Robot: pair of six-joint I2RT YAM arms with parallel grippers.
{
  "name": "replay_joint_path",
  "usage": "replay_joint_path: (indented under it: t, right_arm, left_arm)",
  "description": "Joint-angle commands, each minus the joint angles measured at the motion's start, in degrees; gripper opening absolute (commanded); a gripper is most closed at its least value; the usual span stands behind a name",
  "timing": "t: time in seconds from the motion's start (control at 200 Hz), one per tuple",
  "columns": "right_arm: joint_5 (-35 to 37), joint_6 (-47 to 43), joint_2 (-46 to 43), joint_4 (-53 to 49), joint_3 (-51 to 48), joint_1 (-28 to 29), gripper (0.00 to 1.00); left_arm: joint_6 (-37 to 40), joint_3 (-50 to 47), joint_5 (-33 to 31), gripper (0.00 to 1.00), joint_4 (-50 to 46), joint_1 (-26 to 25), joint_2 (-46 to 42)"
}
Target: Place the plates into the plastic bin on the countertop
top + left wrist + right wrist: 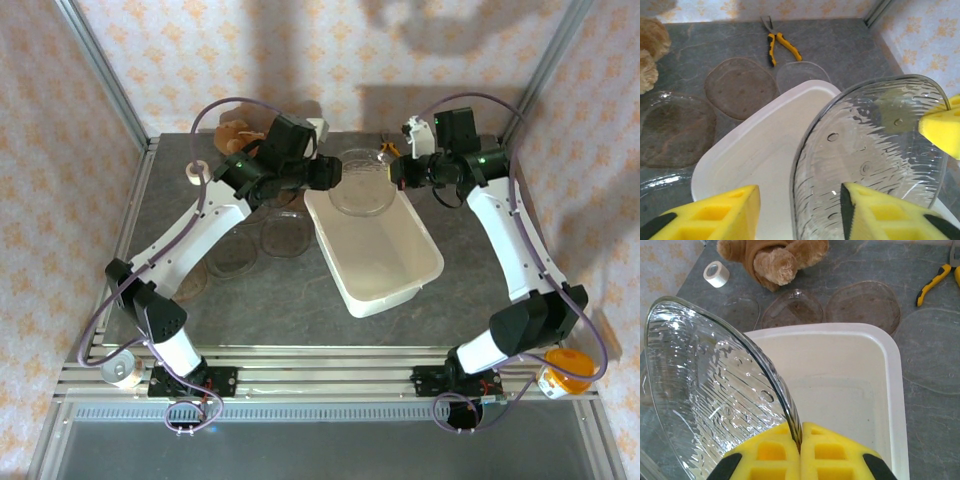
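Plastic bin sits on countertop. One clear plate hangs tilted over bin's far end; more plates lie left of bin. Risk: plate is held by its thin rim only, so it could slip and drop hard into bin, or clip bin's rim if let go early. Right gripper, above bin's far-right corner, pads pressed onto plate's rim. Left gripper, above bin's far-left corner, spread wide, plate edge in the gap, contact unclear.
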Motion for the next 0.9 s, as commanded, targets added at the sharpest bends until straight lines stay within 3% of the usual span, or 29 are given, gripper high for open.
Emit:
replay_joint_path:
  t: [0.0, 0.2, 0.55, 0.731, 0.891]
  right_arm:
    - [1.4, -4.3, 1.0, -4.8, 1.2, -0.7, 0.01]
    - [7.3, -9.9, 4.1, -11.8, 2.4, -0.7, 0.0]
    - [10.0, -6.6, 10.3, -13.3, 5.2, 2.7, 0.0]
    - [12.5, 1.4, 12.6, -13.2, 6.4, 4.3, 0.0]
    - [13.1, 10.8, 8.0, -7.2, 0.4, 4.3, 0.0]
  left_arm:
    - [0.1, -1.5, -3.3, 0.49, -1.0, 1.8, -3.2]
    - [-2.0, -6.0, -3.1, 0.51, 0.4, 6.0, -6.3]
    - [-2.9, -11.7, -3.0, 0.52, 0.5, 8.5, -7.9]
    - [-3.6, -13.1, -2.3, 0.52, 0.3, 8.8, -6.8]
    - [-3.8, -13.9, -1.4, 0.52, 0.9, 8.8, -5.9]
